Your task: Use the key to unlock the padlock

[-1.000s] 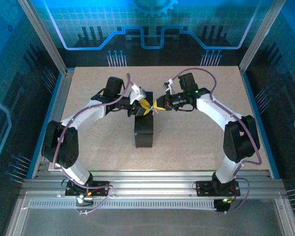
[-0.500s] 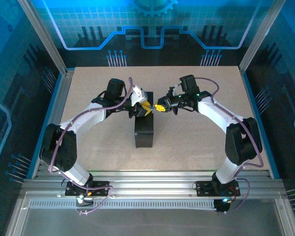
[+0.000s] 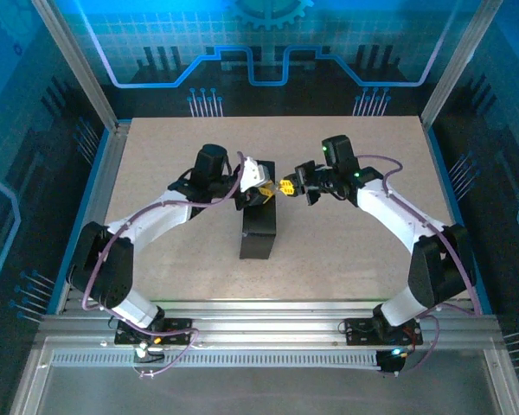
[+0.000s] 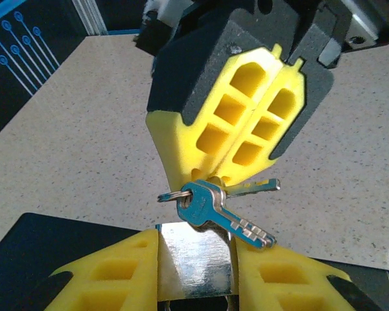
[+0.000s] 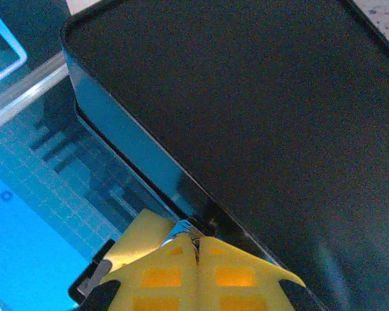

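Note:
My left gripper (image 4: 194,256) is shut on the small silver padlock (image 4: 196,259), gripping its body between the two yellow fingers. The right gripper (image 4: 211,180) comes in from above, tips down at the padlock's top edge, shut on the key (image 5: 181,228). Most of that key is hidden by the fingers. Two spare keys (image 4: 223,210) dangle on a ring just under those tips. In the top view the left gripper (image 3: 264,192) and right gripper (image 3: 287,186) meet tip to tip above the far end of the black box (image 3: 261,229).
The black box (image 5: 259,110) stands on the speckled tabletop (image 3: 346,233) directly below the grippers. Metal frame posts and blue printed walls enclose the table on three sides. Bare tabletop lies to the left and right of the box.
Both grippers have shifted a little to the right together, still tip to tip. The right arm has swung outward and its wrist has turned. Both grips are unchanged.

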